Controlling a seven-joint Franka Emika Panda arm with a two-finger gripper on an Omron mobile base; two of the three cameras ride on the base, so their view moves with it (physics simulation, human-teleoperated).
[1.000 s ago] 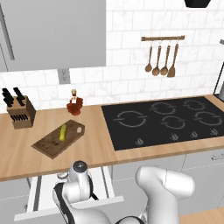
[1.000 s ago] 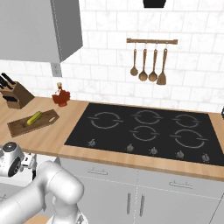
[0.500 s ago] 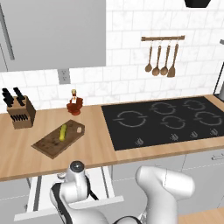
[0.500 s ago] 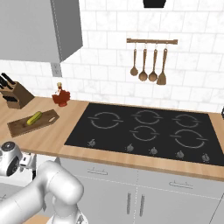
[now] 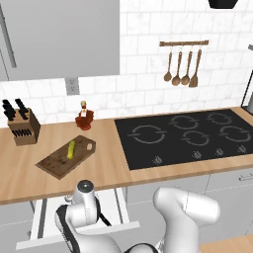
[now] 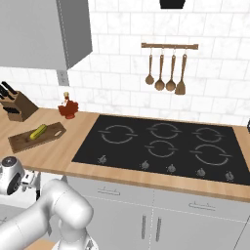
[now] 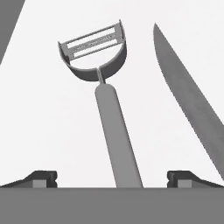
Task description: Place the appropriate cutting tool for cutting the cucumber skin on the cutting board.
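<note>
Item: peeler, grey metal, loop head with slotted blade at twelve o'clock in the hand view, slim handle running down toward six o'clock; it lay flat on the pale floor of an open drawer below the bench edge. Beside it, toward three o'clock, lay the long blade of a knife, near but apart from the peeler. Tool: jaws stood wide apart, nothing between them yet, one finger tip either side of the peeler handle, which ran up between them. Destination: cutting board, dark brown, on the bench at about twelve o'clock from the drawer in the left base view, with the cucumber lying on its upper face; also seen as board and cucumber in the right base view. Further out: knife block at the bench's far left, a small red bottle by the wall, hob, hanging spoons. Step judged in hand: the reach for the peeler, grasp not yet made. Next move would call for a short descent and closing on the handle, keeping clear of the knife. Arm pose: folded low before the base, wrist bent down into the drawer, hand pointing downward.
</note>
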